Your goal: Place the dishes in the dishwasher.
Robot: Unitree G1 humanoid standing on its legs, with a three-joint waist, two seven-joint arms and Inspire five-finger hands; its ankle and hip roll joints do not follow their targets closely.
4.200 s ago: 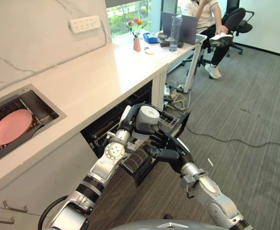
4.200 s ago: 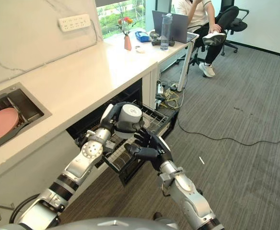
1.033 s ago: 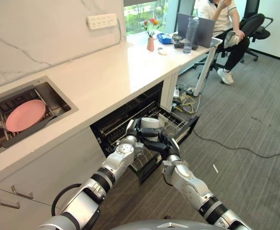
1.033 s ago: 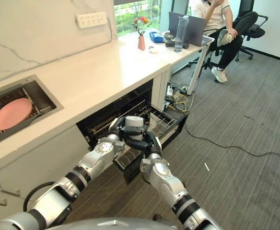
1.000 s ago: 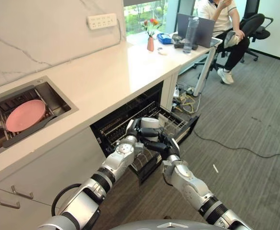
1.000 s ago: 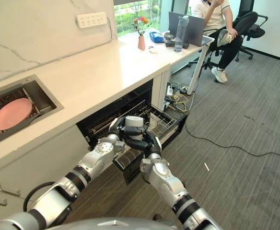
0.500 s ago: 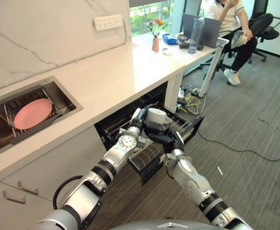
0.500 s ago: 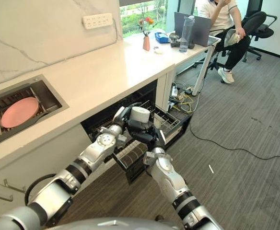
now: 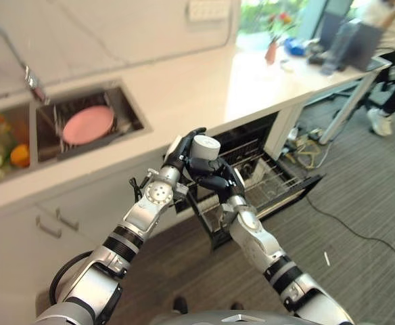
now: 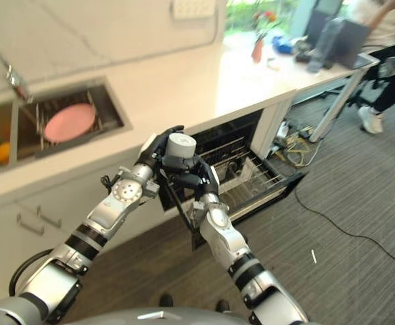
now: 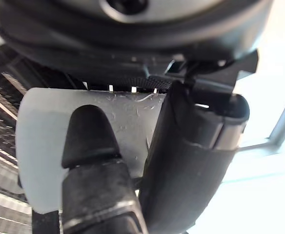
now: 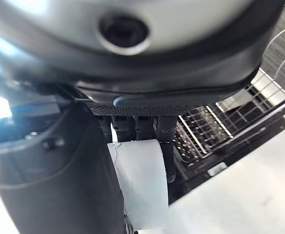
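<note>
On your far left a round pink plate (image 9: pixel 87 124) lies in the sink rack (image 9: pixel 109 135) set into the white tabletop (image 9: pixel 204 88). Your left hand (image 9: pixel 178 153) has its fingers spread open beside a pale grey cylindrical cup (image 9: pixel 203 149), held above the pulled-out dishwasher rack (image 9: pixel 265 186). Your right hand (image 9: pixel 219 180) wraps its fingers on the cup from below.

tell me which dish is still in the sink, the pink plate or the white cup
The pink plate, propped in the sink rack. The white cup is held by the right hand above the dishwasher rack.
</note>
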